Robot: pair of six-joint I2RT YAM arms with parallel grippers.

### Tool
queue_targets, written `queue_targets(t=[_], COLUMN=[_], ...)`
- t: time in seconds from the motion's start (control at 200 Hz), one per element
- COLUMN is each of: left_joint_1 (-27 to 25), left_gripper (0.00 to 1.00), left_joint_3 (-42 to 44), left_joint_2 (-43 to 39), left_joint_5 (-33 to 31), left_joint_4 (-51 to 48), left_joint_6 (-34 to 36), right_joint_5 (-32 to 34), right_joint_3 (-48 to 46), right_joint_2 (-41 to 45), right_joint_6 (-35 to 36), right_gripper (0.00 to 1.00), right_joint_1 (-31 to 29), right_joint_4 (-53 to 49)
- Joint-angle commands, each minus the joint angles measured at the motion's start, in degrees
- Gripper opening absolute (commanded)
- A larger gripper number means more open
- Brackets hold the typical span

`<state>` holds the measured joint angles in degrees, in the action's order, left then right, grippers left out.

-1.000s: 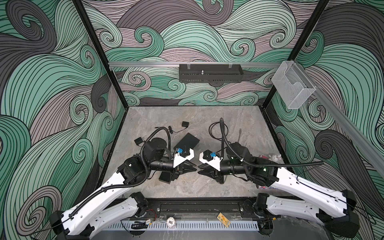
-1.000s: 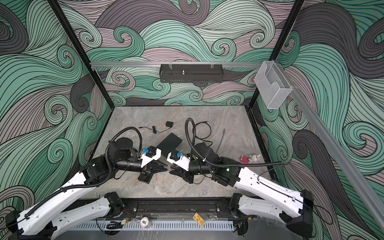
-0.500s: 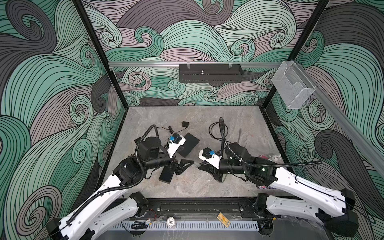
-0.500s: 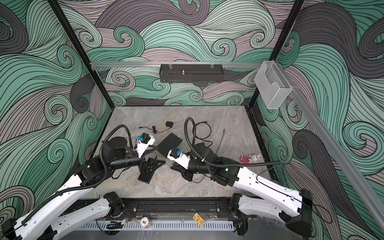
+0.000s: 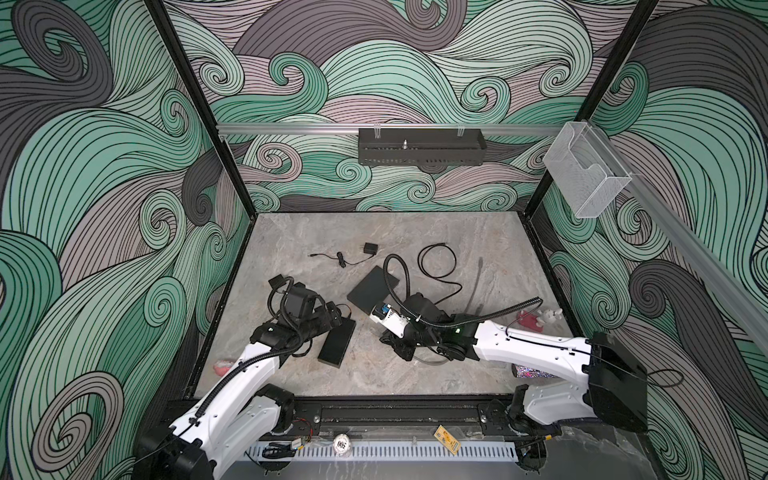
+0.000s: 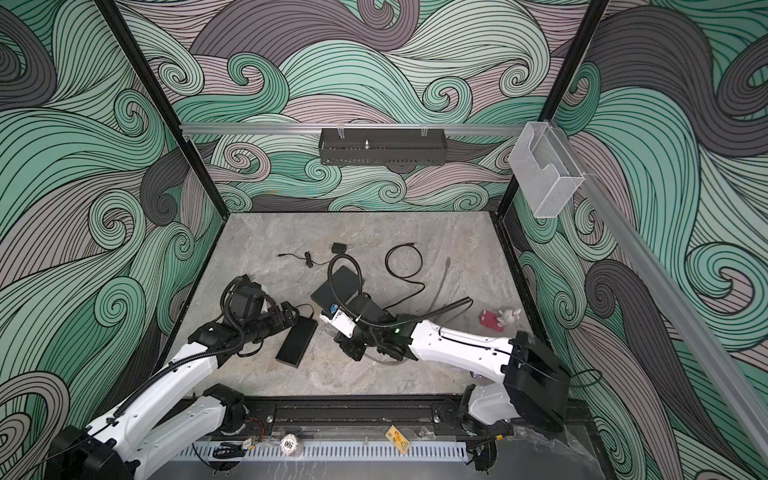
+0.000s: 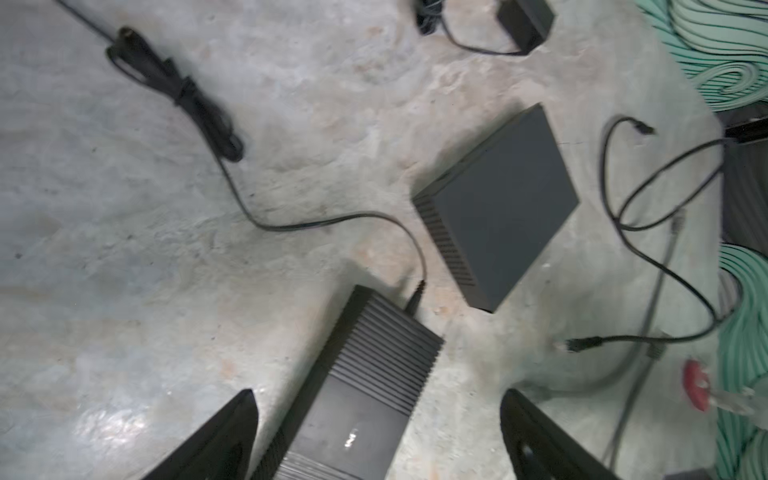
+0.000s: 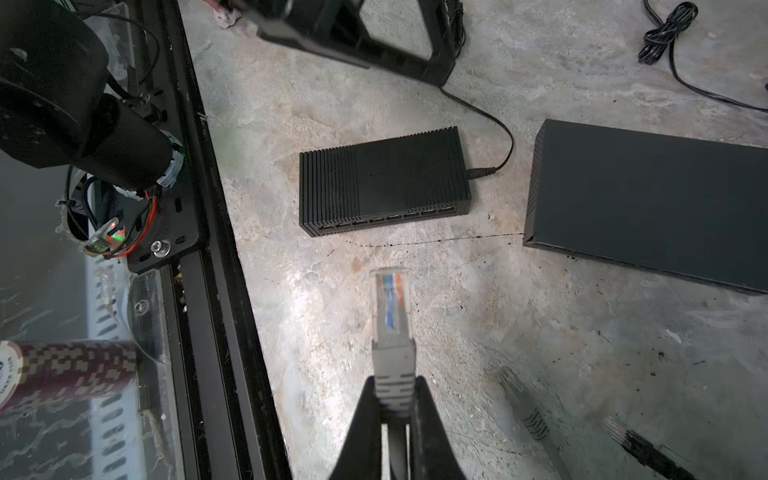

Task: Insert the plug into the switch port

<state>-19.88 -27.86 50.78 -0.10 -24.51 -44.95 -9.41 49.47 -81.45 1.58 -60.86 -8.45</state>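
Marble tabletop: switch, plug in right tool.

- Bare tabletop between the plug and the switch port row: open lane.
- Left gripper, fingers wide apart, close behind the switch, on the side away from the ports.
- Black box just beside the switch's corded end, not touching.
- Loose cables lying toward the right edge.
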Motion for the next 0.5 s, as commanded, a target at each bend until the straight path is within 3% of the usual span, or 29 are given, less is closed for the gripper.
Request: queue_targets(t=[0.0,0.135,0.37,0.49], left_joint_1=[0.51,0.47,0.51,0.62], left_gripper=[0.91,0.80,0.63,0.62], left_joint_3=[1.13,3.98,6.15,6.45], left_joint_2=[-0.24,0.04,-0.10,1.25], left_joint_5=[-4.91,-3.53,1.79,1.67], left_joint_4=[4.92,6.93,10.34,8.93], left_joint_6=[-4.33,-4.62,-1.65,-0.40], right_joint_5=[-1.45,-4.62,-2.66,0.01], right_joint_3=[1.24,1.67,4.47,7.28], right_joint_2=[-3.58,-7.98,-14.53,-18.36], right_joint_6=[-0.80,-1.30,-0.64,0.17], right_gripper=[0.00,0.00,0.00,0.00], right_joint_1=[-0.30,-0.39,-1.85,-4.75], right_joint_4=[2.74,4.29,3.43,1.57])
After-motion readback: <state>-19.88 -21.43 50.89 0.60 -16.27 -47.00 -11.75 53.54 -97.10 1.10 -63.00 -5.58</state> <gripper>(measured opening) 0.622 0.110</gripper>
